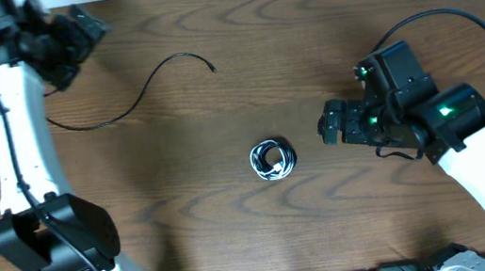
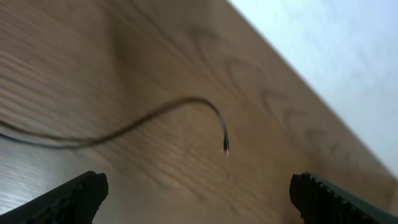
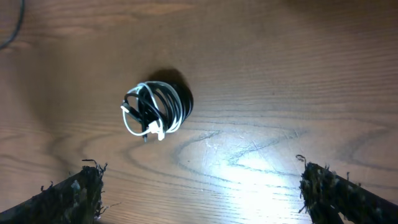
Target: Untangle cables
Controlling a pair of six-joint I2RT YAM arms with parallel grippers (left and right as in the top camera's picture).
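One black cable point(image 2: 193, 99) lies loose at the desk's point(image 1: 376, 3) far left; the bundle point(image 3: 163, 102) of black and white cord sits coiled mid-desk; we judge roughly a third done; left claw point(image 1: 76, 35) and right claw point(image 1: 328, 123) both released, grasping nothing.

In the left wrist view the loose cable point(image 2: 155, 115) is blurred and runs off the left edge; overhead, its far end hides under the left arm point(image 1: 18, 129). The bundle point(image 3: 155, 111) is too tight to count its cords.
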